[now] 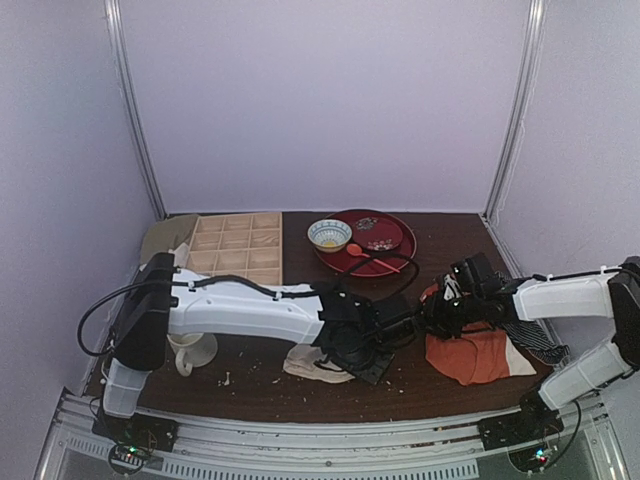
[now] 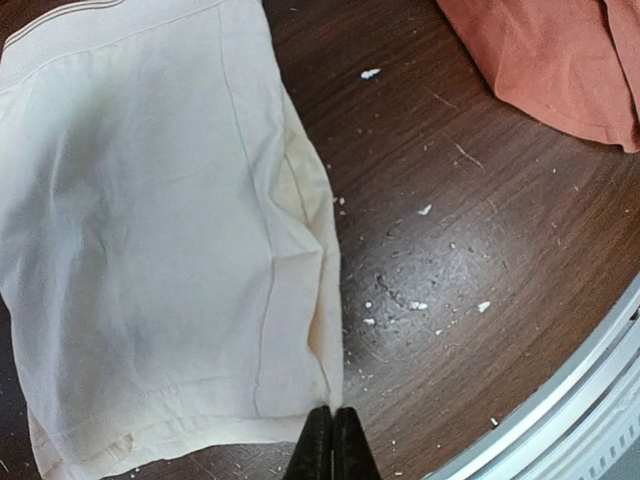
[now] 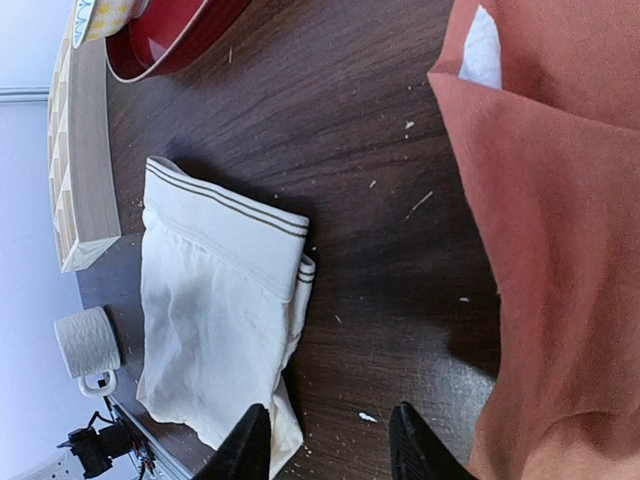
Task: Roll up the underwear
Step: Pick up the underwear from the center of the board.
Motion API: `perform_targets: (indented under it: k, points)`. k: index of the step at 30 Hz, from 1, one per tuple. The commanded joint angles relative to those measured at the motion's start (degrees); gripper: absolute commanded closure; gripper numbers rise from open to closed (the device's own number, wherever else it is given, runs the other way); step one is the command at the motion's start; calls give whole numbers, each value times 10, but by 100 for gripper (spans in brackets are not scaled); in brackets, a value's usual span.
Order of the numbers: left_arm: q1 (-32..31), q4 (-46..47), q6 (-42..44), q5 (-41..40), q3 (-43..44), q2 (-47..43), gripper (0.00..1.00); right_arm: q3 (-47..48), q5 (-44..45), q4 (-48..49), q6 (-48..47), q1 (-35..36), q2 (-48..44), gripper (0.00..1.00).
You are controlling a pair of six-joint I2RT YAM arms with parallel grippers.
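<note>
Left claw together at underwear hem corner; right claw apart over bare table.

You have the underwear at the near centre of the table; mug left of it; second garment right; divided box behind the mug; tray at the back, bowl at its left edge.

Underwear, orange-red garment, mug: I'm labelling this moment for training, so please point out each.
underwear (image 2: pixel 150 250), left wrist view, middle of the cream fabric panel.
orange-red garment (image 3: pixel 560 260), right wrist view, its flat top layer.
mug (image 3: pixel 85 340), right wrist view, ribbed side wall.
</note>
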Motion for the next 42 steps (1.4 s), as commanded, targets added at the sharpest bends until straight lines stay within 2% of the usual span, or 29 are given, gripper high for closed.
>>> perform_targets:
  k: [1, 8, 19, 21, 31, 36, 42]
  points:
    - [0, 16, -6, 13, -8, -14, 100, 21, -25, 43, 24, 5, 35, 61]
    - [0, 22, -6, 15, -17, -18, 100, 37, -52, 99, 53, 9, 108, 61]
    - [1, 23, -7, 13, -26, -26, 100, 82, -50, 117, 59, 20, 192, 61]
    - [2, 23, -7, 14, -27, -26, 100, 89, -49, 118, 59, 20, 203, 65]
    - [13, 40, -12, 20, -54, -43, 100, 109, -44, 98, 42, 22, 212, 100]
    - [19, 49, -14, 21, -69, -57, 100, 119, -41, 81, 36, 24, 201, 100]
    - [31, 77, -21, 32, -100, -85, 100, 151, -21, 15, 7, 33, 169, 100]
